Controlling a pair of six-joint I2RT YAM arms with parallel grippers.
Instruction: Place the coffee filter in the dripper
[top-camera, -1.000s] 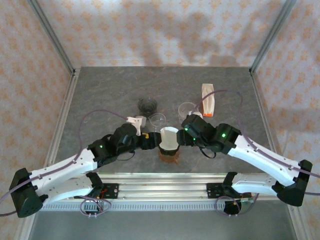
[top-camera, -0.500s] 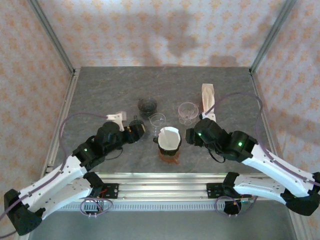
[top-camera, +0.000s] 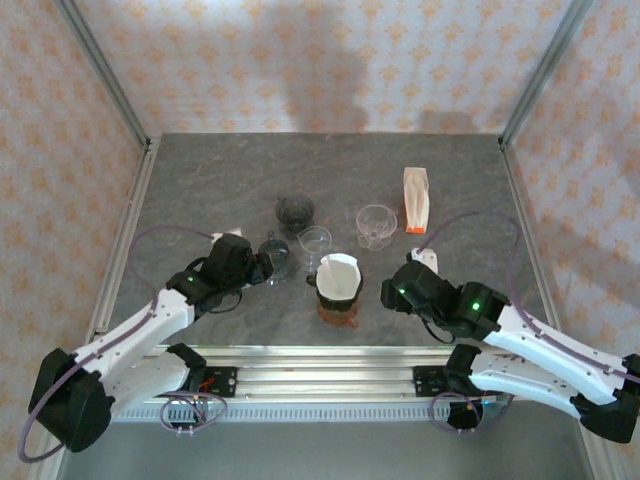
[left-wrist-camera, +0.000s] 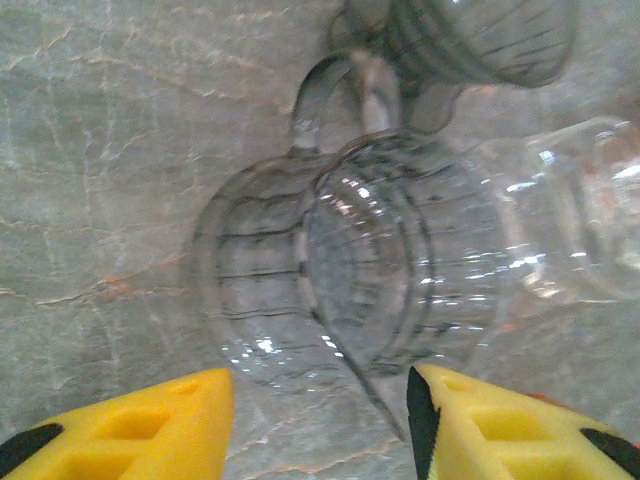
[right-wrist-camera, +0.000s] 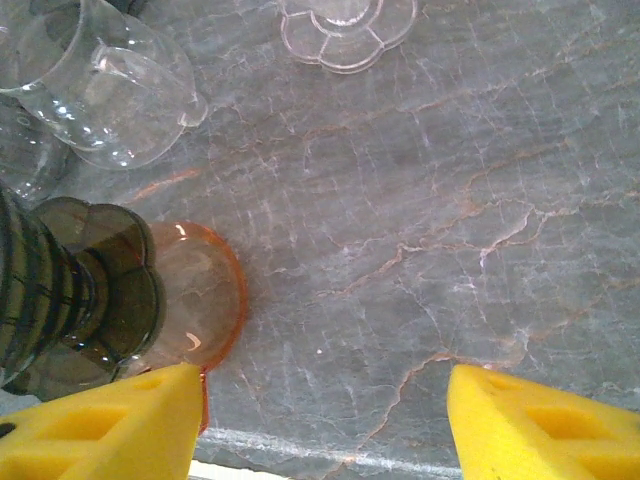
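In the top external view, the white coffee filter (top-camera: 340, 272) is seen standing open as a cone inside the dark dripper (top-camera: 323, 287), which rests on an orange glass cup near the front middle of the counter (top-camera: 200, 180); by this view the filter appears seated, though how squarely cannot be told. The left fingers (top-camera: 260, 264) are placed just beside a clear ribbed glass cup standing to the left, and the right fingers (top-camera: 390, 292) are held near the dark dripper, apart from it. In the left wrist view, the fingers are seen partly spread with nothing gripped; the clear ribbed glass cup stands upright just beyond their tips. In the right wrist view, the fingers are spread wide over bare counter, empty, with the dark dripper and its cup at the left and a clear glass (right-wrist-camera: 110, 80) beyond. The filter is judged light, thin and easily creased; it would best be pinched gently at its upper rim. The dripper looks tippable, so downward pressure should be slight.
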